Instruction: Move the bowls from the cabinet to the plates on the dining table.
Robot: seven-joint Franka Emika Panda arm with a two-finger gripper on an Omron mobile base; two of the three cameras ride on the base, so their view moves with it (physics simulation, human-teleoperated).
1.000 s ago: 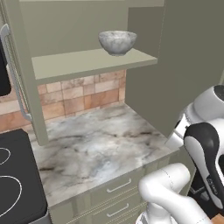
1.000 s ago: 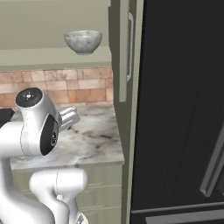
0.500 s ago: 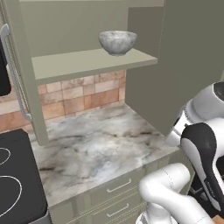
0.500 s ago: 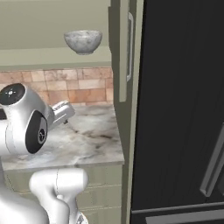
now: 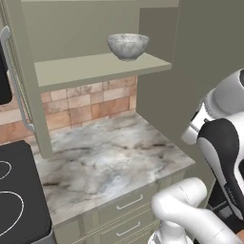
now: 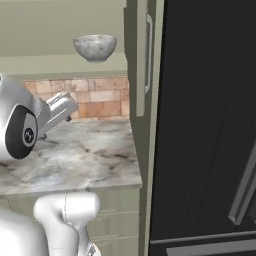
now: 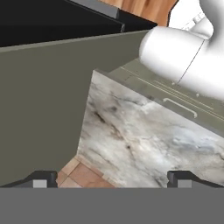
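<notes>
A mottled grey, stone-like bowl (image 5: 127,45) (image 6: 95,47) stands upright on the shelf (image 5: 95,67) of the open sage-green cabinet (image 6: 139,60), near the shelf's right end. In the hand view my gripper (image 7: 112,179) is open, its two fingertips (image 7: 41,179) far apart with nothing between them. It looks down along the cabinet's side panel (image 7: 43,113) at the marble worktop (image 7: 144,135), well away from the bowl. The arm is folded low in front of the base. The plates and the dining table are out of view.
Below the shelf lie a marble worktop (image 5: 109,159) and a tiled backsplash (image 5: 86,107). A black stove (image 5: 14,205) adjoins it on the left. Green drawers (image 5: 128,205) sit under the worktop. A tall black fridge (image 6: 210,125) stands to the right of the cabinet.
The arm has swung: its elbow drifted left in the right base view and up in the left base view. The bowl has not moved and the gripper stays open.
</notes>
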